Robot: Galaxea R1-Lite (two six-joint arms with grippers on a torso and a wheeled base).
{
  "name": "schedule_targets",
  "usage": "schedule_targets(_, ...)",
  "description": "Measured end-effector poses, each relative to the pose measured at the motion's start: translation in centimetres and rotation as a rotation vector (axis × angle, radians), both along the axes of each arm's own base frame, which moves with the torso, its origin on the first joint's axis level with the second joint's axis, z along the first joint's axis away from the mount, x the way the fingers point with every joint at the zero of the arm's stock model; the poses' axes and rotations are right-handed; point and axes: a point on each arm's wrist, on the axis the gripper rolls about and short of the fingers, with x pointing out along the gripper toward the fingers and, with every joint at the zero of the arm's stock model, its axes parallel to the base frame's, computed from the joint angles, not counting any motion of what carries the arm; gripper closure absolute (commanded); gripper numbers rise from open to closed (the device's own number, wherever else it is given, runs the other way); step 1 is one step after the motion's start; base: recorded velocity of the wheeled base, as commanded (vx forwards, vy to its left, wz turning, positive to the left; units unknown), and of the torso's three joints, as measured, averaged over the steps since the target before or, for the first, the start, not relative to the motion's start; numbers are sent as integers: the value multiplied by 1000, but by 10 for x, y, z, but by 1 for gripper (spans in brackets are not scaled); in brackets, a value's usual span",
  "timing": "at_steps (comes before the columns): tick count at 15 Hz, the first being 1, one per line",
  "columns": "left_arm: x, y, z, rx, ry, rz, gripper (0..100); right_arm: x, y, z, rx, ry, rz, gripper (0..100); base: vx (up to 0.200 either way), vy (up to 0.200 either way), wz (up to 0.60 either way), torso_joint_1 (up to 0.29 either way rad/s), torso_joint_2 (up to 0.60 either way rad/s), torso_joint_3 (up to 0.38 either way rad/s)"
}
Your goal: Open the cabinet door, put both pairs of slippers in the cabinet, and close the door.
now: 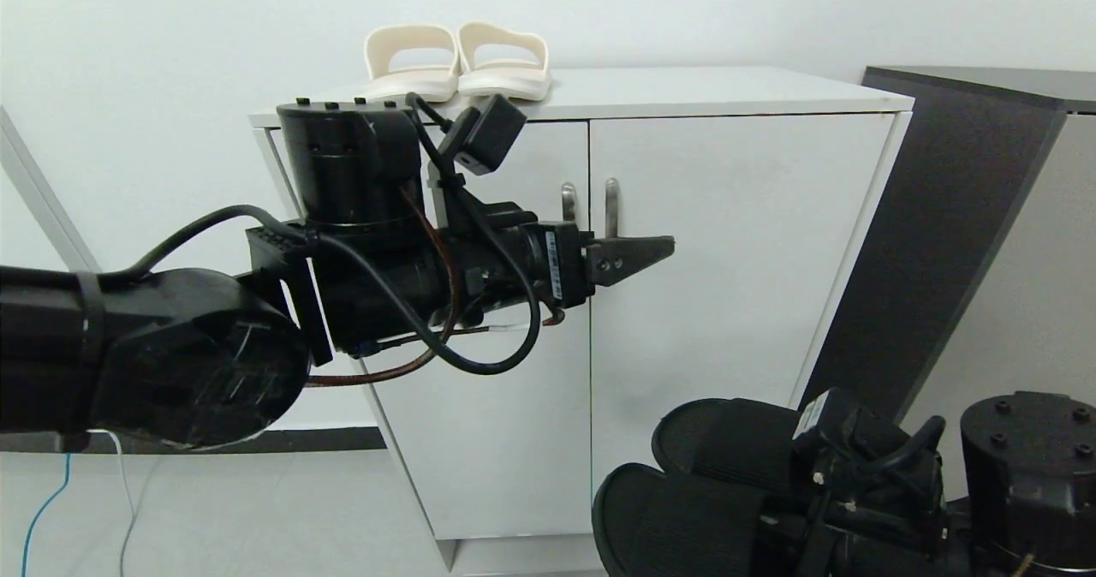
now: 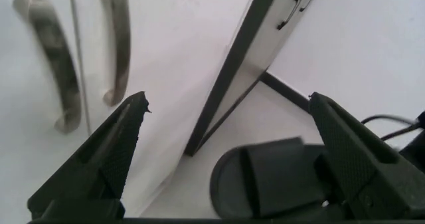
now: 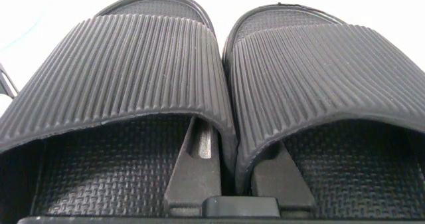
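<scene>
A plain white wall (image 1: 171, 63) stands behind a white cabinet (image 1: 736, 260) that rests on a pale floor (image 1: 214, 517). A taller dark cabinet (image 1: 942, 243) stands just beside it, on the robot's right.

The head view takes in the whole front. Both doors are closed, and two upright metal handles (image 1: 611, 205) sit either side of the centre seam. The cream slippers (image 1: 458, 59) lie side by side on the cabinet top near its front edge, toes facing outward. This view shows the left fingers (image 1: 634, 256) edge-on, level with the lower ends of the handles and pointing across the right-hand door. From this angle their spread cannot be judged.

The left wrist view settles it. The two fingers stand wide apart and hold nothing, and the handles lie just beyond one tip, not touched.

The black slippers (image 1: 711, 474) are held low in front of the right-hand door, clear of the cabinet. In the head view the wrist hardware hides the grip. The right wrist view shows the right fingers (image 3: 196, 164) closely: one lies inside each slipper under its ribbed strap. Together they pinch the two adjoining side walls so that the pair is held as one. The footbeds are finely textured.

Thin cables (image 1: 43, 508) trail across the floor at the left.
</scene>
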Motion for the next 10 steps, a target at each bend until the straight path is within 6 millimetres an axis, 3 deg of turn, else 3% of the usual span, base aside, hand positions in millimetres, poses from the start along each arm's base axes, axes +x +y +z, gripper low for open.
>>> schedule_targets(10,31,-19,6,-52,16,85,0,0,0,-1,-2,2,1,100,0,0,0,0,0,0)
